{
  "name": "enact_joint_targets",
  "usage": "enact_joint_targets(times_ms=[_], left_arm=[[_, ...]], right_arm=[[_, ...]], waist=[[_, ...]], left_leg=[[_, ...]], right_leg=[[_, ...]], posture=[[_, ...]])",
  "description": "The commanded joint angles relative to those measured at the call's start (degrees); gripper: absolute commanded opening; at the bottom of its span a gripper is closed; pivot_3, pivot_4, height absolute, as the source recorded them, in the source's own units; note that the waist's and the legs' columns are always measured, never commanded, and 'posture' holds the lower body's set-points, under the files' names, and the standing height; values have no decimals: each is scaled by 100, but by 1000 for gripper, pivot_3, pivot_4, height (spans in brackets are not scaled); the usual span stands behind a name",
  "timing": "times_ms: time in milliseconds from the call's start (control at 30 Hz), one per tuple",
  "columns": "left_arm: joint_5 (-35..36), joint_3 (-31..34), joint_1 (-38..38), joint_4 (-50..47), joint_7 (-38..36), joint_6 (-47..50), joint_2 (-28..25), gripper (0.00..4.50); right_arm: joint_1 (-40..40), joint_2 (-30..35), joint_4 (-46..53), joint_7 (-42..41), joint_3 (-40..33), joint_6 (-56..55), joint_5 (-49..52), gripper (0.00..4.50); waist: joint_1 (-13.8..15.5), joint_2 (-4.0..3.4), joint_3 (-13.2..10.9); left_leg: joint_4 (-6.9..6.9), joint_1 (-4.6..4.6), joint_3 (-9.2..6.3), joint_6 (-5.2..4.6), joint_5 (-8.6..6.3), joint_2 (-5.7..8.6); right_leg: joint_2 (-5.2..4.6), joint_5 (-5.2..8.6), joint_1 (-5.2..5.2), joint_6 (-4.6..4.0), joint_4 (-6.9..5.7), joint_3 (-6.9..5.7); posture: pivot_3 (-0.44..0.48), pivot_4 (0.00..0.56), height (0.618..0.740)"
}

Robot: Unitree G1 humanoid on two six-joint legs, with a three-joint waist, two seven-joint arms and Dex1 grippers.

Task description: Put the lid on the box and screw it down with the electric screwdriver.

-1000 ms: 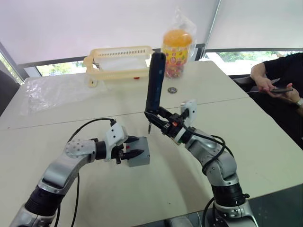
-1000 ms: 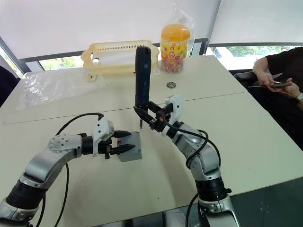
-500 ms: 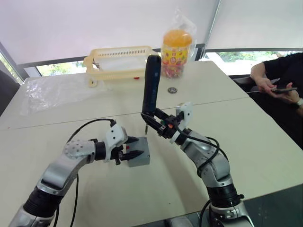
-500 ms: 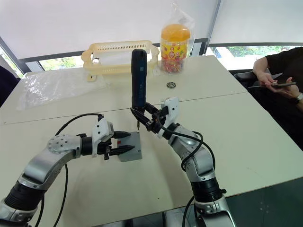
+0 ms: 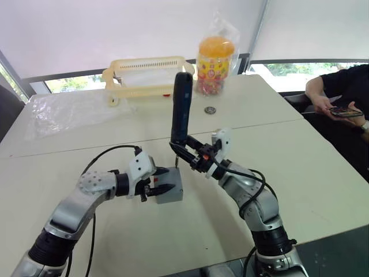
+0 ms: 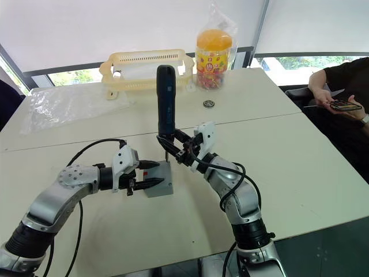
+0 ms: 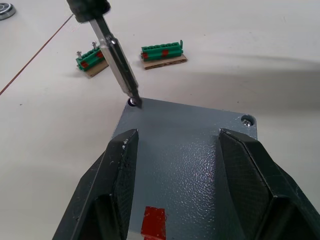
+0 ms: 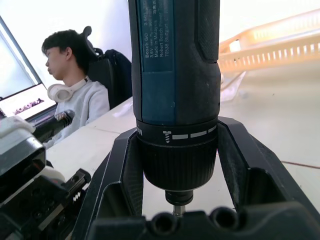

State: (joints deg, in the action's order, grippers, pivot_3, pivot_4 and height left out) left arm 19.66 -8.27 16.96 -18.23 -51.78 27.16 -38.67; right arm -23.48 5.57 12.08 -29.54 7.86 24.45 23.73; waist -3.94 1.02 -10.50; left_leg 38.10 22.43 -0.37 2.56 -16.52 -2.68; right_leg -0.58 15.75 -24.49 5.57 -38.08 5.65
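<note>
Left wrist view: the screwdriver (image 7: 116, 59) bit sits in a screw at one corner of the lid (image 7: 185, 150). Lid lies flat on the box (image 6: 159, 180), a second screw (image 7: 246, 119) seated at the next corner. A red mark (image 7: 153, 222) shows on the grey surface between the left fingers (image 7: 114, 172). Two green terminal blocks (image 7: 161, 51) lie on the table (image 7: 250, 65) just beyond the box.

Head views: left gripper (image 5: 162, 188) reaches in from the left, fingers spread over the box, one tip along each side; whether they press it cannot be told. Right gripper (image 5: 183, 153) pinches the screwdriver low on its body, near the chuck; tool stands nearly upright, bit down at the box's far corner.

Farther back on the table: yellow basket (image 5: 147, 74), candy jar (image 5: 214, 57) with orange lid, crumpled clear plastic (image 5: 63, 109), a small round metal part (image 5: 210, 109). A person (image 5: 340, 95) sits at the right edge holding a phone.
</note>
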Motion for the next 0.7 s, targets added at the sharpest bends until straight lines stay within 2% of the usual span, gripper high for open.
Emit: enact_joint_targets(times_ms=[33,700], left_arm=[[-147,-130,-101,73,33,130,-28,2569],[-146,-150,-72,47,64,165,-12,2569]], right_arm=[[-70,-22,333,-49,4,-230,19,1695],[-165,-70,353,-2,-100,-280,57,1695]], waist=[[0,0,0],[2,0,1]], left_leg=[[0,-1,0,0,0,0],[0,-1,0,0,0,0]], right_leg=[[0,0,1,0,0,0],[0,0,2,0,0,0]], posture=[[0,150,740],[0,150,740]])
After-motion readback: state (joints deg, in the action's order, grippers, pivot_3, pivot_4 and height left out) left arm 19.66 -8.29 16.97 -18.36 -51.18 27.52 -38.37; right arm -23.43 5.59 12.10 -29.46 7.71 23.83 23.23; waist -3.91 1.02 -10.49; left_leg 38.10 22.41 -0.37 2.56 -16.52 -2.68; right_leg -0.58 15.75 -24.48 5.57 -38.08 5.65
